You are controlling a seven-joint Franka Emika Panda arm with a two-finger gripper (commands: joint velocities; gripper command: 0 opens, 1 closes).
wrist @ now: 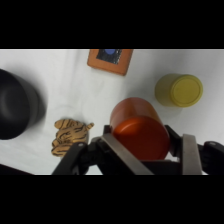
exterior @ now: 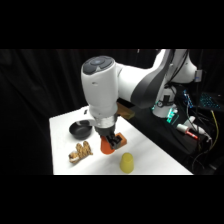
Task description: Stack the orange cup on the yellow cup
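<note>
White Franka arm reaching from the upper right over the white tabletop [exterior: 150,152]. The hand [exterior: 111,142] points downward and is closed around the orange cup [wrist: 137,130], which lies between the two fingers [wrist: 191,152] with its flat base turned toward the wrist camera; in the side view the orange cup [exterior: 106,147] shows below the hand, near the tabletop's middle. The yellow cup [exterior: 127,163] stands upside down on the tabletop, just beside the hand toward the near edge and apart from the orange cup. A black bowl [exterior: 80,130] sits toward the far left. A tiger-striped toy [exterior: 81,151] lies left of the hand. A brown square block with a dark top [wrist: 110,59] appears at the wrist view's upper edge.
</note>
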